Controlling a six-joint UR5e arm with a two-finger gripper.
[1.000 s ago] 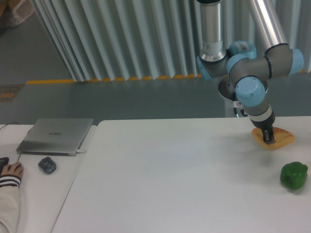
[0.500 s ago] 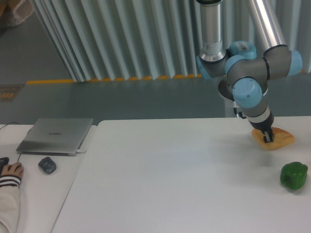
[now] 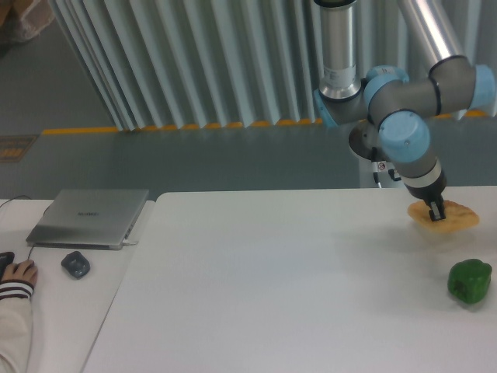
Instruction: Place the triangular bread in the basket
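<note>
From my seat I see the arm [image 3: 404, 93] reaching down at the far right of the white counter [image 3: 295, 287]. The tool [image 3: 437, 211] is clamped on the bread [image 3: 449, 218], its dark fingers pinching the near-left part of the pastry. The bread sits at the right end of the counter near its far edge; whether it rests on the surface or is raised just off it, I cannot tell from this view. Nearer to the camera and a little to the right lies the green pepper [image 3: 470, 280], well apart from the bread. On the left, a closed laptop [image 3: 89, 217] lies on the adjoining grey surface, with a dark mouse [image 3: 75, 264] just in front of it. A person's hand [image 3: 17, 273] in a striped cuff rests at the left edge.
</note>
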